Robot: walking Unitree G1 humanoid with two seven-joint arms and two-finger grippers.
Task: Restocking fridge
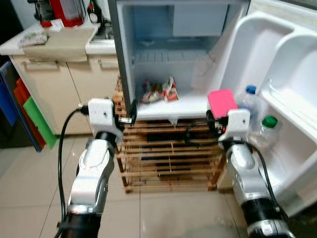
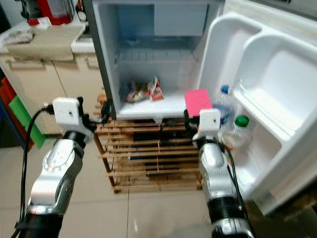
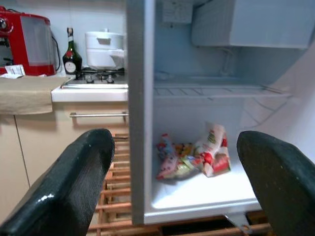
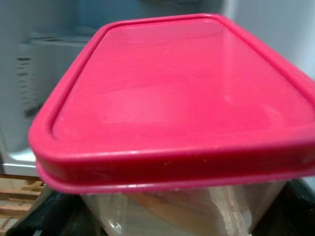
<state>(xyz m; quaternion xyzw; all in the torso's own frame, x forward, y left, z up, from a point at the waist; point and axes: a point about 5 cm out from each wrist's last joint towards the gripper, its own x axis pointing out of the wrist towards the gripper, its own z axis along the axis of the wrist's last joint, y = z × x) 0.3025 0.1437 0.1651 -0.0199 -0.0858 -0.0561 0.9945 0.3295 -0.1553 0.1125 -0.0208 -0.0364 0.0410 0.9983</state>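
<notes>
The right tool (image 1: 216, 120) pinches a clear plastic container with a smooth pink lid (image 1: 222, 102), held right of centre in the head view, just before the open fridge (image 1: 173, 54) and near its white moulded door (image 1: 277, 74). Two clear bottles, one blue-capped (image 1: 249, 97) and one green-capped (image 1: 266, 130), stand in the door's lower pocket just beside the container. The left tool (image 1: 130, 119), its two black fingers (image 3: 74, 187) spread apart and holding nothing, sits at the fridge's grey front edge, left of centre. Inside, crinkled colourful snack packets (image 1: 158, 91) lie on the white fridge floor beneath a wire shelf (image 3: 216, 89). A slatted wooden rack (image 1: 168, 153) carries the fridge. At upper left, a pale worktop (image 1: 74, 42) bears a red appliance (image 1: 64, 11), a dark bottle (image 3: 72, 56) and a white pot (image 3: 104, 48).
</notes>
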